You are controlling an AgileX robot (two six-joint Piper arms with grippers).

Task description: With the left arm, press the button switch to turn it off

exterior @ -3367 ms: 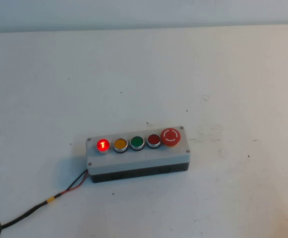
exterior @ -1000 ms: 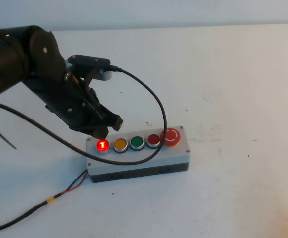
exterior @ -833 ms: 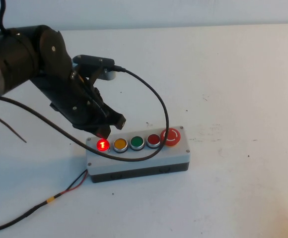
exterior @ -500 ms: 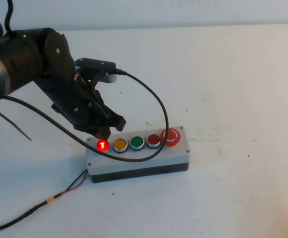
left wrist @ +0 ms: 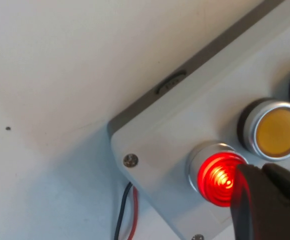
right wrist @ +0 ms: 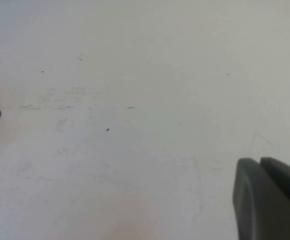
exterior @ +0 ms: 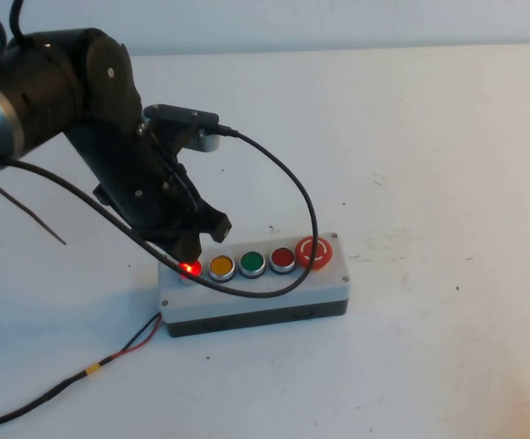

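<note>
The button switch [exterior: 190, 269] glows bright red at the left end of the button row on the grey box [exterior: 256, 291]. My left arm reaches down over it, and the left gripper [exterior: 189, 249] is shut with its black tip right on the button's far edge, hiding part of it. In the left wrist view the glowing button switch [left wrist: 216, 172] sits just beside the shut left gripper [left wrist: 261, 170], whose finger catches the red light. My right gripper [right wrist: 260, 162] is shut over bare table and is out of the high view.
Along the row are a yellow button [exterior: 221, 266], a green button [exterior: 252, 263], a darker red button [exterior: 282, 259] and a large red mushroom button [exterior: 314, 251]. The arm's black cable [exterior: 300, 206] loops over the box. A red-and-black wire [exterior: 110, 355] runs off to the front left.
The left arm came in from the left and brought its shut tip to the glowing button. The button still glows red. The box has not moved.
</note>
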